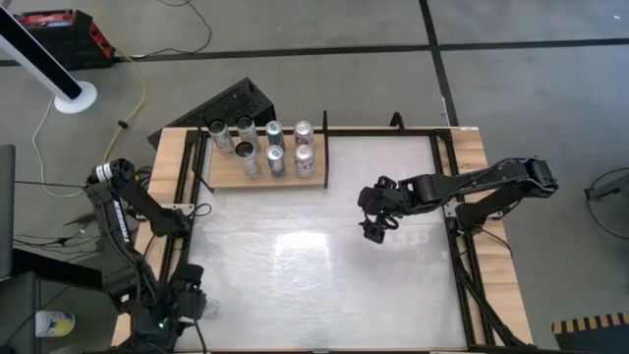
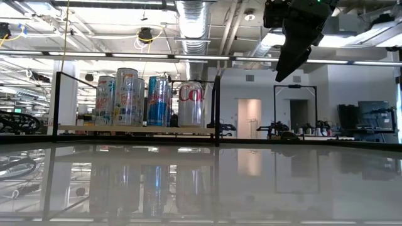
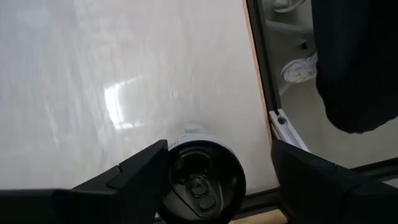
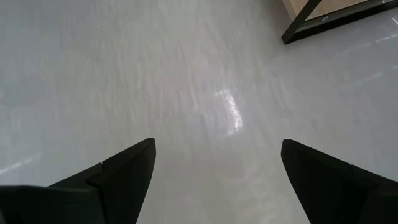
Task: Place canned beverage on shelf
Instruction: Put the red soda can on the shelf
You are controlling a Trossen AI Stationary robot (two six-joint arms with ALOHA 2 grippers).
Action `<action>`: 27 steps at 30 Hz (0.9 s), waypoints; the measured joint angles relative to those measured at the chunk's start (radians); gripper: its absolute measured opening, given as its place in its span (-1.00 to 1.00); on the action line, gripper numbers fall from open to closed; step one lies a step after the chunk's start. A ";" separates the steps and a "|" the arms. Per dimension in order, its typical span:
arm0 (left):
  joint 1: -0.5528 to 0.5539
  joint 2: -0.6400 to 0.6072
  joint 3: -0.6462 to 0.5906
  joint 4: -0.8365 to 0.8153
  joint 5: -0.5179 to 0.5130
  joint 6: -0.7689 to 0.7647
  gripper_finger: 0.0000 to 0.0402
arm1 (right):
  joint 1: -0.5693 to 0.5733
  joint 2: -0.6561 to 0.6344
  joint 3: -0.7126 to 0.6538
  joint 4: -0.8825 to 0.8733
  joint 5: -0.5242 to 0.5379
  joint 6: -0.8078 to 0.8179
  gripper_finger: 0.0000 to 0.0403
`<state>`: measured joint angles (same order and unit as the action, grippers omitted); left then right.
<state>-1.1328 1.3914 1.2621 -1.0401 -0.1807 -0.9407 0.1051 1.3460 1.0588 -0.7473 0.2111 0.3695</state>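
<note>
Hidden from above: the left hand sits low in the lower left of the high view, dark against its own arm, so the can below it barely shows there.
Can at the left hand: its wrist view shows a can from the top, dark lid and pull tab, standing on the bench right by the edge rail; its label cannot be read.
Left hand state: fingers apart, above the top of the can; neither one touches it, so it is not gripped.
Left arm pose: folded along the left edge of the bench, elbow in the left middle of the frame, wrist pointing down at the lower left corner.
Right hand state: the right hand hangs over bare bench right of centre, fingers wide apart with nothing between them.
Right arm pose: stretched in from the right edge, nearly level, wrist bent downward; in the low view it is cut off at the top right.
Shelf: the shelf lies at the upper left of the bench, well apart from both hands.
On the shelf: seven cans upright in two rows; in the low view they overlap, so only the front labels show.
</note>
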 joint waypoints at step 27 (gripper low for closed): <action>0.000 0.003 0.043 -0.058 -0.034 -0.045 0.36 | 0.000 0.000 0.000 0.000 0.000 -0.004 0.85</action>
<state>-1.1328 1.3945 1.3048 -1.0984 -0.2143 -0.9853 0.1051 1.3460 1.0588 -0.7471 0.2111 0.3656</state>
